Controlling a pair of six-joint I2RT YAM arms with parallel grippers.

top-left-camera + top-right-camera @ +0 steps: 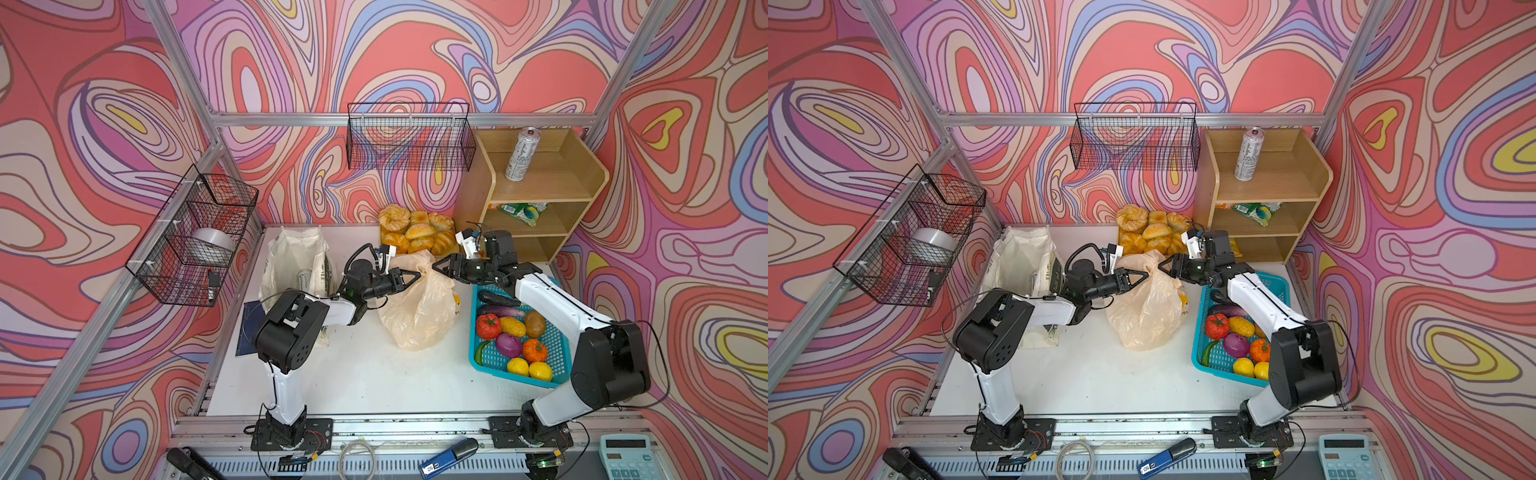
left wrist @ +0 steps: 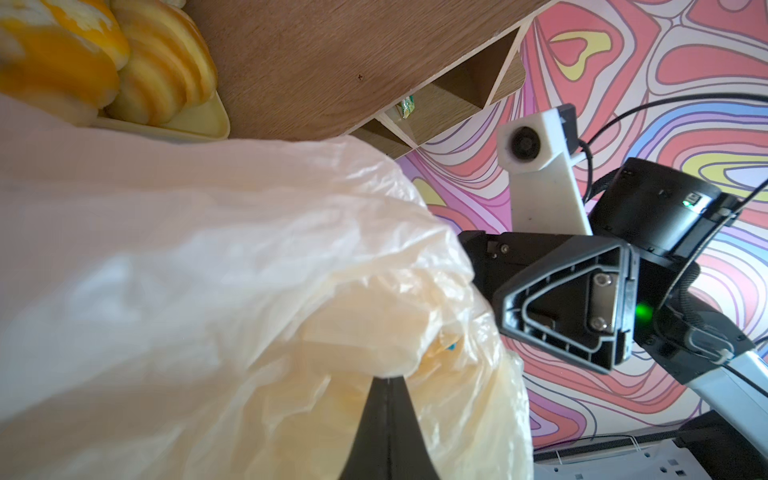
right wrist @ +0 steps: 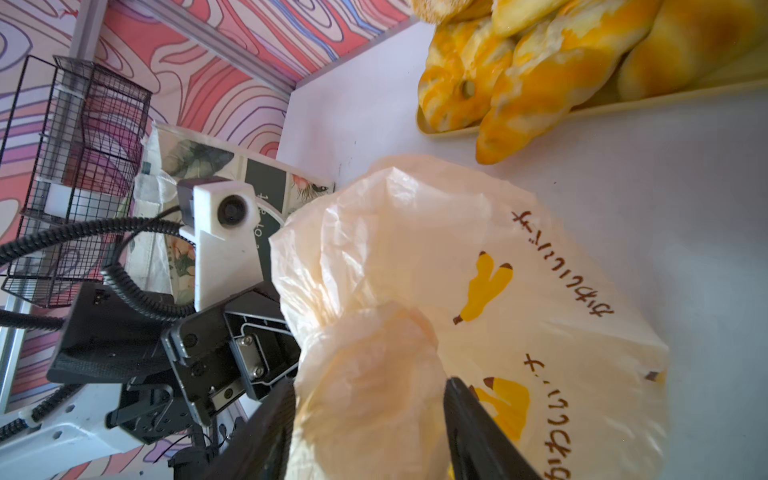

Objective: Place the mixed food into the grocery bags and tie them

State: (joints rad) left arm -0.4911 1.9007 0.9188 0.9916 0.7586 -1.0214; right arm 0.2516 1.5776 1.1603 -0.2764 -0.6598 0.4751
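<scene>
left pincer: clamped on plastic bag top | right pincer: jaws apart, straddling its bunched neck

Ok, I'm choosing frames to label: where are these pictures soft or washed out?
Left wrist view: the plastic bag near the lens is soft and washed out, bread rolls blurred. Right wrist view: rolls soft, banana print crisp. Both top views: sharp, evenly lit.

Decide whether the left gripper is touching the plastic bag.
Touching. In the left wrist view the left gripper is shut, its tips pressed into folds of the plastic bag.
</scene>
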